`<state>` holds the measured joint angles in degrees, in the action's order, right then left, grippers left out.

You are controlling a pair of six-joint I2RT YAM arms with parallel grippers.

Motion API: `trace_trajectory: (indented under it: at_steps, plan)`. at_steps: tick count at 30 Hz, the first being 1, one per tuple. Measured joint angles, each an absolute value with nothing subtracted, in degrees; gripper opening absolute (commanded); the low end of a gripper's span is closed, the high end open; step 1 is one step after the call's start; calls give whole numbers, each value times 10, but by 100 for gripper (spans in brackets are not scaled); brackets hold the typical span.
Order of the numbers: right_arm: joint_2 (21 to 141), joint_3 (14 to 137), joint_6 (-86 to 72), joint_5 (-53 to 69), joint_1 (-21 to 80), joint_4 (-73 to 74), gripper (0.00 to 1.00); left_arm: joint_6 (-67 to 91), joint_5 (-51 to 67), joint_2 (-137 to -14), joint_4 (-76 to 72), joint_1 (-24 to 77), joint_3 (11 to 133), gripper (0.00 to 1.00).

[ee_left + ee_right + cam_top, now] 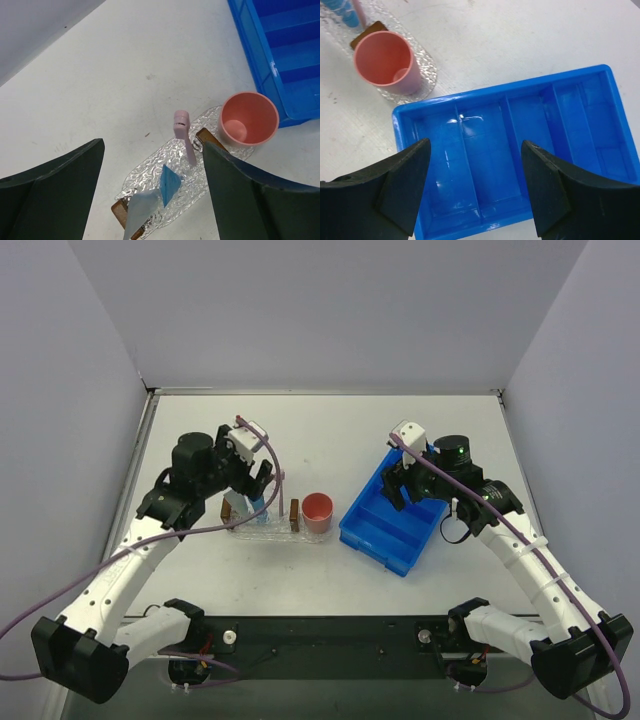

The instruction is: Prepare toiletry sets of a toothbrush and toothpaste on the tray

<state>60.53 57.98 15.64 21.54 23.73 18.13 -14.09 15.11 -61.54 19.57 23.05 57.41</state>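
**Set looks laid on the tray**

The toothbrush [186, 142] and toothpaste [169, 184] lie on the tray [145, 172]. The left gripper [152, 167] hovers above, spread and empty. The right gripper [475, 185] gapes, holding nothing, over the blue bin [530, 125]. Next, probably, the left lifts clear without nudging anything.

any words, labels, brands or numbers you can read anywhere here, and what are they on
No text can be read in any view.
light blue toothpaste tube: no print can be made out.
whitish-grey toothpaste tube: no print can be made out.
toothbrush, pink cup, blue bin, tray: plain, no label or lettering shows.
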Motion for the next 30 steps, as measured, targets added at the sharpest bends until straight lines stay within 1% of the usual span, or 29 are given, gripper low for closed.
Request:
trace_trajectory:
  at_steps: [6, 7, 10, 17, 24, 30]
  plan:
    - [605, 580, 145, 135, 236, 172, 68, -116, 114, -562, 168, 182, 540, 93]
    - [605, 580, 143, 123, 236, 170, 69, -109, 112, -557, 166, 168, 539, 93]
    - [604, 580, 136, 93, 235, 167, 76, -91, 109, -549, 159, 128, 539, 93]
    - [579, 576, 122, 25, 229, 157, 80, -57, 116, -535, 152, 42, 535, 93]
    - [549, 576, 102, -56, 225, 156, 81, -36, 141, -525, 151, -30, 529, 93]
    - [504, 576, 98, -110, 225, 159, 82, -27, 164, -525, 152, -55, 529, 94]
